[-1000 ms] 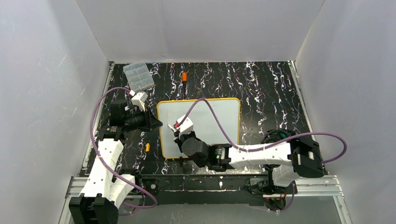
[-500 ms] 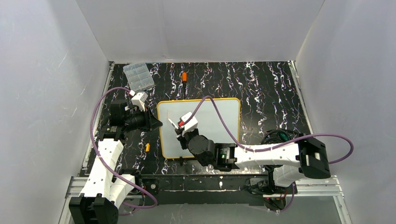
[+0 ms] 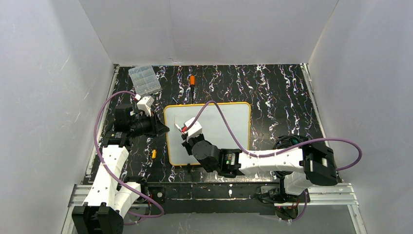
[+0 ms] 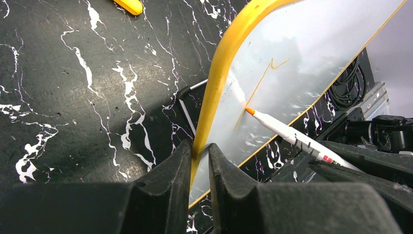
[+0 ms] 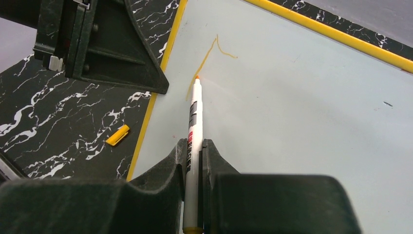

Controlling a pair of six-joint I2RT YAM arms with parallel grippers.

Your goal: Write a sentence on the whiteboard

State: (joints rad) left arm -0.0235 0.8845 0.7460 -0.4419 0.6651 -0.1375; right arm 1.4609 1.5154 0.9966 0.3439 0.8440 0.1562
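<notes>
Yellow-rimmed whiteboard: held tilted up off the table; its left edge sits between the left fingers, its writing surface ahead of the right ones.
Left gripper: jaws narrow, clamped on the board's rim, apparently steadying it.
Right gripper: closed tight on the marker, which runs forward out of the fingers, tip down at the board.
Sentence: only one slanted orange stroke with a small hook at its top, just beyond the tip.
Progress: barely begun, first letter at most; nearly all the words are left, judging by the bare board.
</notes>
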